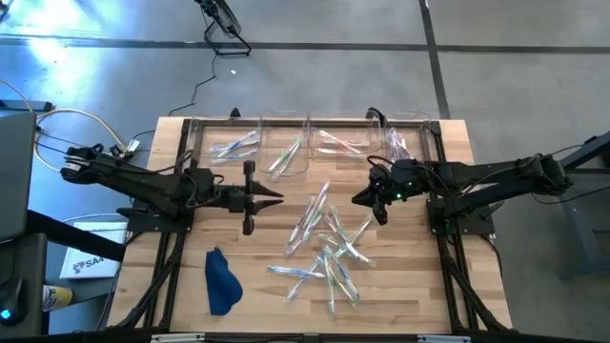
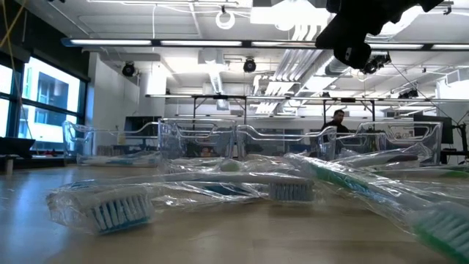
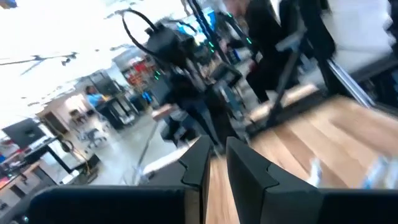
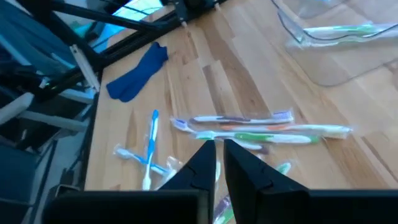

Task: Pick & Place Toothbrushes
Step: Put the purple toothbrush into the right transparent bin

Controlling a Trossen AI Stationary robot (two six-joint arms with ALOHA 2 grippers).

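Two arms up over the wooden table (image 1: 191, 286), neither carrying anything. Right gripper (image 1: 374, 196) hanging just right of the toothbrush pile (image 1: 324, 250), jaws pinched down to a thin slit with nothing between them in the right wrist view. Probably lining up on the pink and green wrapped brushes lying straight ahead of its fingers (image 4: 208, 163). Left gripper (image 1: 270, 198) still moving, left of the pile, pointing right, jaws also narrow and empty. Most toothbrushes loose in a heap mid-table, toward the near edge. A few already dropped in the clear bins (image 1: 286, 152) along the far side, so sorting well underway but plenty left. Blue cloth (image 1: 221, 278) off near-left, out of the way.
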